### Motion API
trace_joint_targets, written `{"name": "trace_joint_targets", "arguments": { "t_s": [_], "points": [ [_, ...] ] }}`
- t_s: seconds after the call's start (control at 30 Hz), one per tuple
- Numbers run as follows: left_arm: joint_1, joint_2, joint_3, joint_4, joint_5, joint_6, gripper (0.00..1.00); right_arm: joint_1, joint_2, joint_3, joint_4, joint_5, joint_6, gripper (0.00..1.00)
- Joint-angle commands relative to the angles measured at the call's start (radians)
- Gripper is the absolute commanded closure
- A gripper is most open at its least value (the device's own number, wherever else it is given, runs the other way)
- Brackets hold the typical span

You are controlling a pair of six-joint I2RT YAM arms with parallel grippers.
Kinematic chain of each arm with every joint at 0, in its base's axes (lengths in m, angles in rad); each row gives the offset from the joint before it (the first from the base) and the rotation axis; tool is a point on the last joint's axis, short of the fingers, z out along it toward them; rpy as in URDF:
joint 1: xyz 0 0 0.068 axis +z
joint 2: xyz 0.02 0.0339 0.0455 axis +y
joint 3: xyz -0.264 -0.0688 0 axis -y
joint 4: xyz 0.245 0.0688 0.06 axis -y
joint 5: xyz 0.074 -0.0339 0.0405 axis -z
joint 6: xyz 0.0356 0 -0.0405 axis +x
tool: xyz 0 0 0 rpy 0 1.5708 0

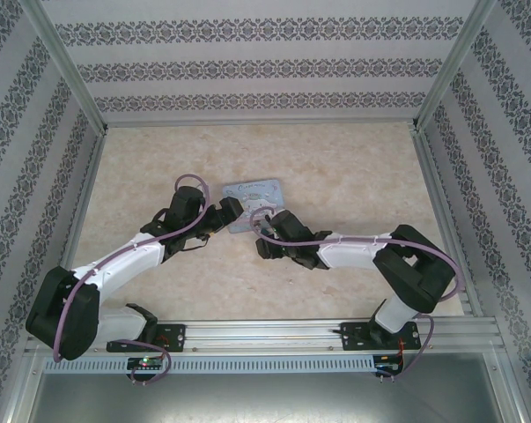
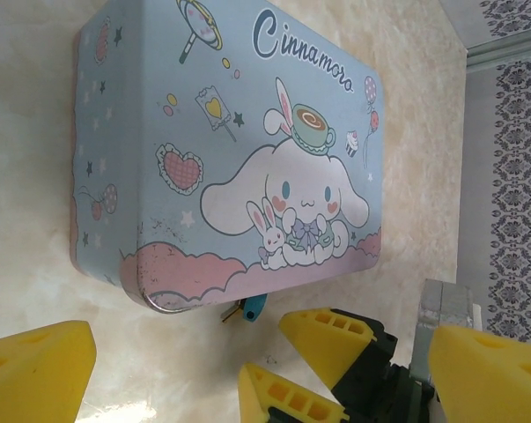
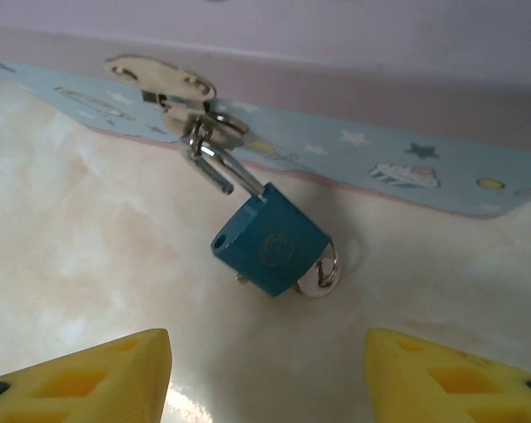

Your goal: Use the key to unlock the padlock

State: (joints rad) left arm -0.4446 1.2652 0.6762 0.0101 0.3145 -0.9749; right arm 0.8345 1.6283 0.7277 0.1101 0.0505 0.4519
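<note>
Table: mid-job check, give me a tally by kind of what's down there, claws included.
Tin box: 1
Padlock: 1
Key: 1
Claws: 2, the left claw and the right claw
Total: 5

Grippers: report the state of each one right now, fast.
Left gripper: open, holding nothing.
Right gripper: open, holding nothing; the padlock sits just ahead of it, untouched.
</note>
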Motion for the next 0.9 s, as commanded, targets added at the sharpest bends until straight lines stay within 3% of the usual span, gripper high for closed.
{"name": "trace_joint_targets", "arguments": {
  "t_s": [0.0, 0.33, 0.63, 0.87],
  "points": [
    [0.015, 0.010, 0.023, -0.015, 0.013, 0.018, 0.03, 0.018, 0.035, 0.050, -0.063, 0.091, -0.064, 0.40],
    [0.023, 0.017, 0.020, -0.008, 0.023, 0.015, 0.03, 0.032, 0.116, 0.139, -0.104, 0.139, -0.101, 0.41],
    [0.029, 0.019, 0.011, 0.001, 0.032, 0.013, 0.03, 0.032, 0.158, 0.170, -0.108, 0.162, -0.099, 0.48],
    [0.034, 0.021, 0.009, 0.005, 0.039, 0.016, 0.03, 0.032, 0.161, 0.176, -0.105, 0.154, -0.101, 0.71]
  ]
}}
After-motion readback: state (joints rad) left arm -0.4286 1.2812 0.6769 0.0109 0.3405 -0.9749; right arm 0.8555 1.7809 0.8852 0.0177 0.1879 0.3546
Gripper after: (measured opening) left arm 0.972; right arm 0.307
